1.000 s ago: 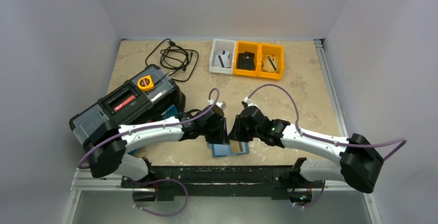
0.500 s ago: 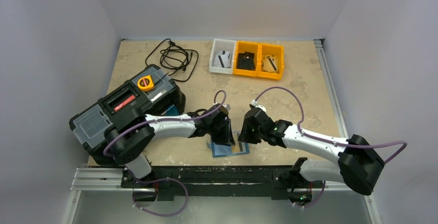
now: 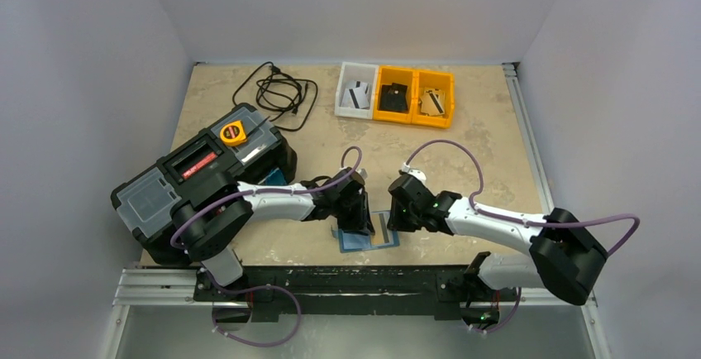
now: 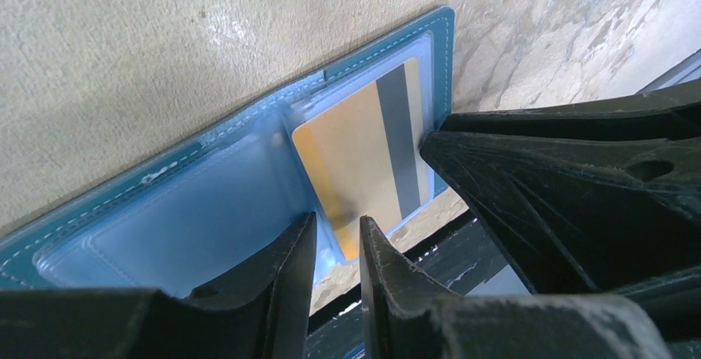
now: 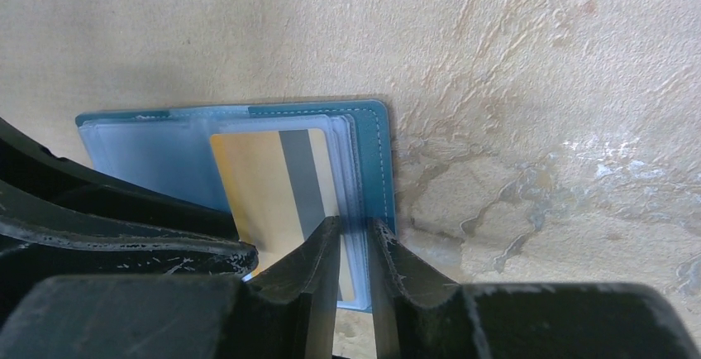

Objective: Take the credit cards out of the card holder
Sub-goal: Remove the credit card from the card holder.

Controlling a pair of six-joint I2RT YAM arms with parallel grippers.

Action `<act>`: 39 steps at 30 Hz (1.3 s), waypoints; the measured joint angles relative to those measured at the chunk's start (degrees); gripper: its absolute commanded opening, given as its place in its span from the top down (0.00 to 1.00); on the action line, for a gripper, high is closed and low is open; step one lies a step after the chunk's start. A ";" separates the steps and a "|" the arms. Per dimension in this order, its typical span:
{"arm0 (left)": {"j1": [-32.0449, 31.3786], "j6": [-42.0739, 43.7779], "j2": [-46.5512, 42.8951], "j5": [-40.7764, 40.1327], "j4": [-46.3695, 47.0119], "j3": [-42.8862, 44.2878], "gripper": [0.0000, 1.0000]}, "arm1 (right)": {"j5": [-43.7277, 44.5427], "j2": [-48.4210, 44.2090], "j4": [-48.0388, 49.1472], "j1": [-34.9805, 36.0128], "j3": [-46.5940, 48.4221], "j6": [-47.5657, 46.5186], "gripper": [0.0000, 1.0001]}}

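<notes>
A mottled beige, stone-patterned surface (image 3: 463,144) is enclosed by plain pale walls. A black toolbox (image 3: 198,169) stands at the left and a row of small bins (image 3: 395,94) at the far edge.

The card holder (image 3: 354,241) lies opened flat close to the near edge, between the two arms. Its two panels are spread left to right. A teal, stitched border frames a lighter blue lining under glossy clear pockets.

One tan card (image 5: 264,185) with a grey stripe is seen in the right-hand panel. It is thin, stiff and smooth. Its long axis and its stripe run across the holder's length, toward the near edge.

The right fingers (image 5: 318,260) are set at that panel's outer side. The gap between them is narrow, and the edge of the pocket and card shows within it. The left fingers (image 4: 285,268) are likewise narrow, at the card's inner corner beside the fold.

Whether either pair actually pinches anything cannot be told. Both pairs are right at the card, and neither is clearly nearer.

The coming move is judged to be a slide of the card along its long axis. It would be drawn out of the pocket mouth while the soft panel is held down. The slick plastic and the clinging pocket film may let the holder be dragged along with the card.
</notes>
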 measured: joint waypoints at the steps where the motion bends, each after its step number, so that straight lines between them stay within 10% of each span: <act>1: 0.04 0.00 0.24 0.02 0.28 0.00 0.75 | -0.04 0.24 0.11 0.00 -0.02 -0.02 0.83; 39: 1.86 -2.14 -2.71 3.34 9.60 -7.96 0.80 | -1.77 2.89 6.25 0.55 -0.96 3.63 0.98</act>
